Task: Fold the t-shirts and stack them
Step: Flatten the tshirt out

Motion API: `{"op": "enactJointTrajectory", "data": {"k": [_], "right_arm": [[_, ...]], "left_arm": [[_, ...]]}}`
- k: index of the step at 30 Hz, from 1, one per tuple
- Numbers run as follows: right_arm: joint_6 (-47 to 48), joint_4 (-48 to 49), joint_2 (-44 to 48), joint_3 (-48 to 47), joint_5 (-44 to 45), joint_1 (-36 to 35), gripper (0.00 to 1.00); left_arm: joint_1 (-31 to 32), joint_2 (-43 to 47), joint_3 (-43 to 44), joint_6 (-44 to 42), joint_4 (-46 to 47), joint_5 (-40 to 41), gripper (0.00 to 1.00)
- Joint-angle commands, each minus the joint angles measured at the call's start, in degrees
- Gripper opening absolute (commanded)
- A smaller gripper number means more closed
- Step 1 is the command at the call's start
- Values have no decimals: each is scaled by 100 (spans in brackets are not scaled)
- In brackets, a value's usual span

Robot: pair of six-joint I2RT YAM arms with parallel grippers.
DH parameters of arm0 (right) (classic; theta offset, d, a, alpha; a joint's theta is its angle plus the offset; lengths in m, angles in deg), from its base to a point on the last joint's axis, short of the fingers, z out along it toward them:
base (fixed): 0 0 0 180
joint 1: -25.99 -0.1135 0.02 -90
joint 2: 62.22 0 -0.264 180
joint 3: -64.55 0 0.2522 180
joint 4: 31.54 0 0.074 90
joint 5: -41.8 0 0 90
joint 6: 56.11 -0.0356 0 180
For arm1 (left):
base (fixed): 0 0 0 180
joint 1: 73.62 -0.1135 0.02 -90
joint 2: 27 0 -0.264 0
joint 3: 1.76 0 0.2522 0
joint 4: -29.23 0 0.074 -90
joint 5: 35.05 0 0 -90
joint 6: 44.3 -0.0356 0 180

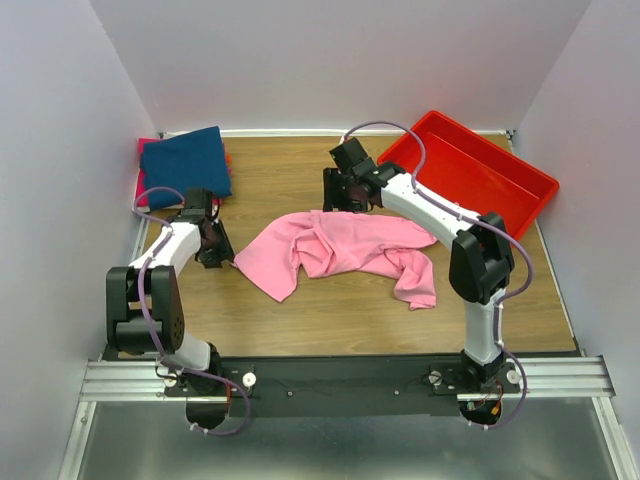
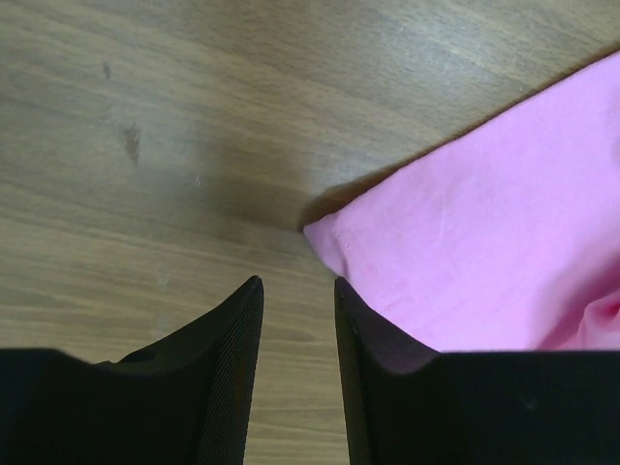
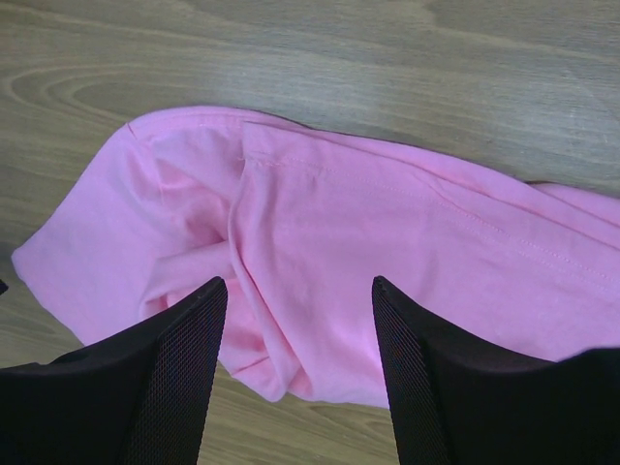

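Observation:
A light pink t-shirt (image 1: 335,248) lies crumpled and spread across the middle of the wooden table. My left gripper (image 1: 218,250) sits at its left corner; in the left wrist view that corner (image 2: 334,240) lies just ahead of the open, empty jaws of the left gripper (image 2: 298,283). My right gripper (image 1: 338,200) hovers over the shirt's far edge; in the right wrist view the right gripper (image 3: 298,284) is open above the bunched pink cloth (image 3: 320,252). A folded navy t-shirt (image 1: 185,163) lies on a red-magenta one (image 1: 143,185) at the far left.
A red plastic tray (image 1: 470,170) stands at the far right corner. White walls (image 1: 60,150) close in the table on the left, back and right. The arm bases sit on a metal rail (image 1: 340,375) at the near edge.

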Motion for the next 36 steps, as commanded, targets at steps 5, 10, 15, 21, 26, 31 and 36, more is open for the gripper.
{"op": "enactJointTrajectory", "data": {"k": [5, 10, 15, 21, 26, 31, 36], "right_arm": [[29, 126, -31, -41, -209, -41, 68], [20, 126, 13, 20, -174, -32, 68], [29, 126, -49, 3, -209, -41, 68], [126, 135, -365, -286, -429, -58, 68], [275, 135, -751, -585, -508, -85, 68], [424, 126, -1217, -963, -693, -164, 68], [653, 126, -1569, -1244, -640, -208, 68]], "left_arm": [[-48, -494, 116, -164, 466, -181, 43], [-48, -556, 55, -190, 554, -163, 43], [-39, -600, -86, -190, 677, -154, 44], [-39, -662, -323, -216, 826, -479, 42], [-39, -547, -586, -331, 949, -786, 37], [-39, -486, -684, -445, 1002, -1024, 25], [-39, -521, -692, -515, 993, -1182, 8]]}}
